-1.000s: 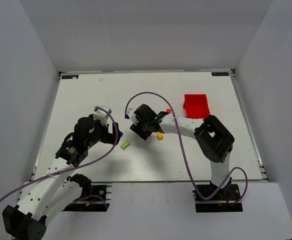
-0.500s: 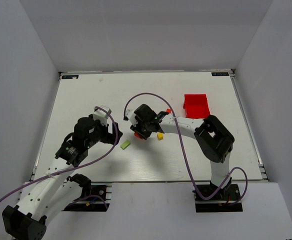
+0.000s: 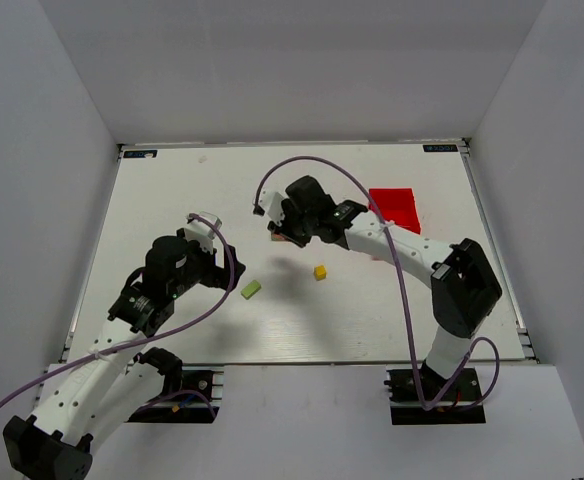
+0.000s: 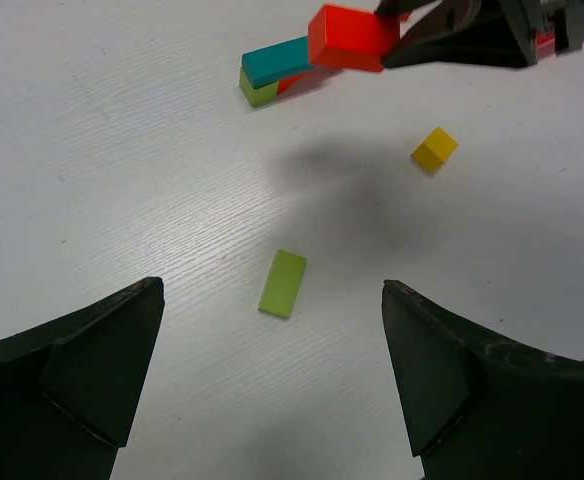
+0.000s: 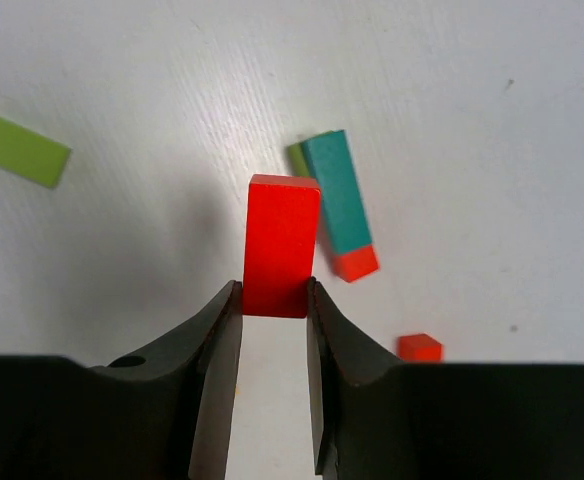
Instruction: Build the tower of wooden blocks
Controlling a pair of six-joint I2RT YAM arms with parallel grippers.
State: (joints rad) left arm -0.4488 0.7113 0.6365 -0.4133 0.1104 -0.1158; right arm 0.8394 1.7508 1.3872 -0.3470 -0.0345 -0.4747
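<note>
My right gripper [image 5: 272,300] is shut on a red bar block [image 5: 282,245] and holds it in the air above the table; it also shows in the top view [image 3: 284,230]. Just beyond it lies a low stack: a teal bar [image 5: 337,190] resting on a lime block [image 5: 298,157] and a red-orange block [image 5: 356,264]. The left wrist view shows the red bar [image 4: 352,38] beside the teal bar [image 4: 277,60]. My left gripper [image 4: 272,380] is open and empty, above a loose lime bar [image 4: 283,283]. A yellow cube [image 4: 434,149] lies apart.
A red plastic bin [image 3: 394,208] stands at the back right, partly behind the right arm. A small red cube [image 5: 419,347] lies near the stack. The loose lime bar [image 3: 250,289] and the yellow cube [image 3: 320,272] lie mid-table.
My right gripper has risen off the table with the red bar and moved toward the far side. The left arm has barely moved.
</note>
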